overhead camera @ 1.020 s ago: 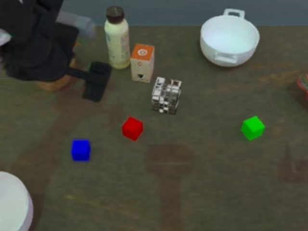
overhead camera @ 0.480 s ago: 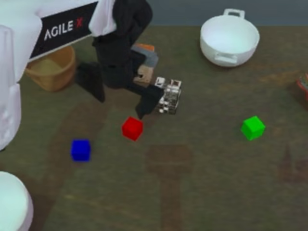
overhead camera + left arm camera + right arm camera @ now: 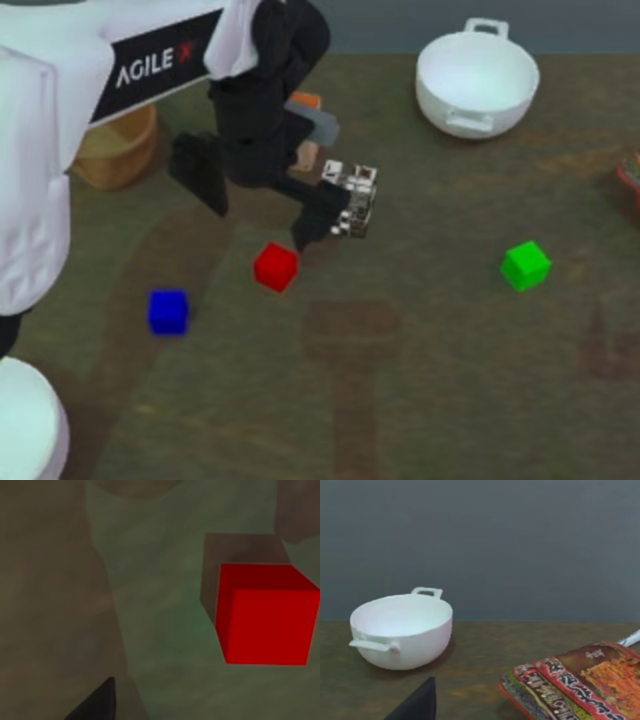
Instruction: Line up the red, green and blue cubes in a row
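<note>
Red cube (image 3: 275, 267): untouched; I hover my left end effector (image 3: 256, 205), fingers spread, at its 12 o'clock.
Blue cube (image 3: 168, 311), green cube (image 3: 525, 265): unaligned.
Progress: nothing placed.

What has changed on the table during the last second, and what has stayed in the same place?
The left arm swung in from the far left corner, and its hand now hangs open just behind the red cube, hiding the bottle and most of the white box. Nothing was grasped or released. The red, blue cube and green cube stayed put, as did the mirrored cube and white pot.
</note>
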`<state>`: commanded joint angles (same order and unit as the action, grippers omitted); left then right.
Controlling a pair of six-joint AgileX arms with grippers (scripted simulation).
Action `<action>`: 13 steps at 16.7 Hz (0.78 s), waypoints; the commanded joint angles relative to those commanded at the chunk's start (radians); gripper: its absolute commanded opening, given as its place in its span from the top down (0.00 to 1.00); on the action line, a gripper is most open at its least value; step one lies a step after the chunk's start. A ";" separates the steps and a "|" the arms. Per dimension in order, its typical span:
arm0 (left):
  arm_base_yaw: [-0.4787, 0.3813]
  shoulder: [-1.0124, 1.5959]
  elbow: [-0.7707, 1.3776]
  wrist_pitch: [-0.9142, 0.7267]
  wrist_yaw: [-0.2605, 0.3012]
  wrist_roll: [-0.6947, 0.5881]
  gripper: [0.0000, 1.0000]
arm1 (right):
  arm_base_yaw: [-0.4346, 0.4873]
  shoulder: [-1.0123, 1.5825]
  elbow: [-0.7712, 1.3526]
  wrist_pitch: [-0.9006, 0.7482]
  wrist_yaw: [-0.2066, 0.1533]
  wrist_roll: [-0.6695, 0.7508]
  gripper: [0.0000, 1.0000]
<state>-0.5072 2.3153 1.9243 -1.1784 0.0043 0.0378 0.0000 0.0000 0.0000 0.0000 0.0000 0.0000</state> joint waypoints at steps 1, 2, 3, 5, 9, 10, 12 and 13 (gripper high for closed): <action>-0.001 0.001 -0.003 0.003 0.000 0.001 0.00 | 0.000 0.000 0.000 0.000 0.000 0.000 0.00; -0.002 0.007 -0.013 0.017 0.000 0.002 0.00 | 0.000 0.000 0.000 0.000 0.000 0.000 0.00; -0.003 0.017 -0.028 0.041 0.000 0.003 0.00 | 0.000 0.000 0.000 0.000 0.000 0.000 0.00; -0.003 0.046 -0.071 0.117 0.000 0.003 0.00 | 0.000 0.000 0.000 0.000 0.000 0.000 0.00; -0.004 0.105 -0.157 0.265 0.001 0.003 0.00 | 0.000 0.000 0.000 0.000 0.000 0.000 0.00; -0.004 0.113 -0.166 0.279 0.001 0.003 0.00 | 0.000 0.000 0.000 0.000 0.000 0.000 0.00; -0.004 0.115 -0.168 0.282 0.001 0.003 0.00 | 0.000 0.000 0.000 0.000 0.000 0.000 0.00; -0.004 0.115 -0.168 0.282 0.001 0.003 0.00 | 0.000 0.000 0.000 0.000 0.000 0.000 0.00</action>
<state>-0.5114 2.4302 1.7560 -0.8965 0.0055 0.0405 0.0000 0.0000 0.0000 0.0000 0.0000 0.0000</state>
